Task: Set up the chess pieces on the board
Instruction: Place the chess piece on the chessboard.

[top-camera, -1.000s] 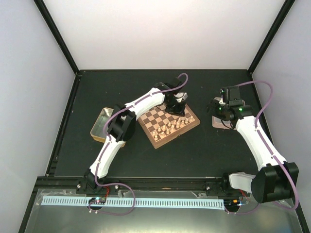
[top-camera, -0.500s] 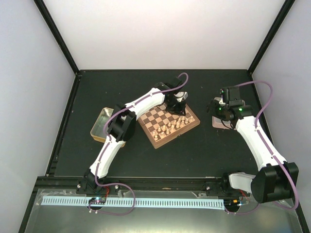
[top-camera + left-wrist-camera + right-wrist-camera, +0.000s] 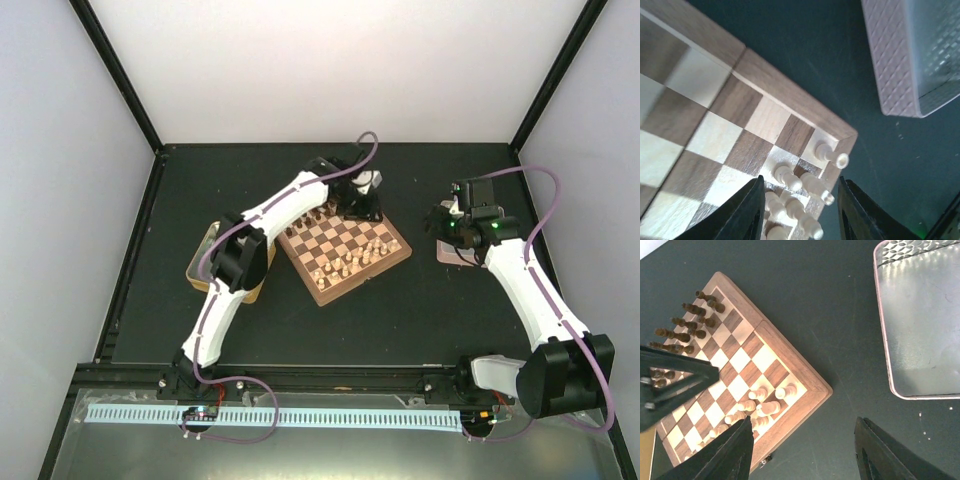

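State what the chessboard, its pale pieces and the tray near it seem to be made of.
The chessboard looks like varnished wood: grain shows in its squares and rim. The pale pieces seem to be smooth turned light wood, though plastic cannot be ruled out. The tray appears to be thin metal, with a shiny reflective floor and a diamond-embossed wall.

Dark table — board ctr, tan tray L, silver tray R.
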Controlling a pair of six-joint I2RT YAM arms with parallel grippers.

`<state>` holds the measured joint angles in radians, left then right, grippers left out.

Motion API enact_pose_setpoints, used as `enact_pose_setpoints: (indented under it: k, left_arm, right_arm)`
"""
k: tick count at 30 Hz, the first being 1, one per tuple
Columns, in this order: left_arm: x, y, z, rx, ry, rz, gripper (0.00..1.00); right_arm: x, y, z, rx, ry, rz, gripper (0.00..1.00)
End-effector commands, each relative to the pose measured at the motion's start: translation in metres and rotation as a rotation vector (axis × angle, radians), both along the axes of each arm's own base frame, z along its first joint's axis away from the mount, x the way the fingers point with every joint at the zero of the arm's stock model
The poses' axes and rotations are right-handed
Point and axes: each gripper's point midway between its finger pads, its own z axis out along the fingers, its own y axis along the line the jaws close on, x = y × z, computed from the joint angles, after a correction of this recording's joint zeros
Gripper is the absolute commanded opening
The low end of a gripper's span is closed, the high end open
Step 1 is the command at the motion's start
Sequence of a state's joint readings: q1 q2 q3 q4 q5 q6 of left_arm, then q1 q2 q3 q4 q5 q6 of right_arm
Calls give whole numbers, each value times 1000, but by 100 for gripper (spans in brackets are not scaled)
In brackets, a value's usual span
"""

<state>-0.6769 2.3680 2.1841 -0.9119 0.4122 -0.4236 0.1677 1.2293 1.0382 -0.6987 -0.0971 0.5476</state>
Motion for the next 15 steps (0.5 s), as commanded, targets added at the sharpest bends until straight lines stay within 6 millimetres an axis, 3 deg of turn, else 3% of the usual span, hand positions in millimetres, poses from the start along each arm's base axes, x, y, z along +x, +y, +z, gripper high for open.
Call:
enact_pose_setpoints:
  k: [1,9,15]
  left_arm:
    - [19,24,84,-57,-158,53,42]
    - [12,115,104,85,-259,220,44]
    - [-9,209,105,170,-299,387,51]
  right_arm:
    - [7,7,14,16,-40,49,57]
    - [11,24,12,23,-42,129,57]
    - [17,38,6,11,-22,171,57]
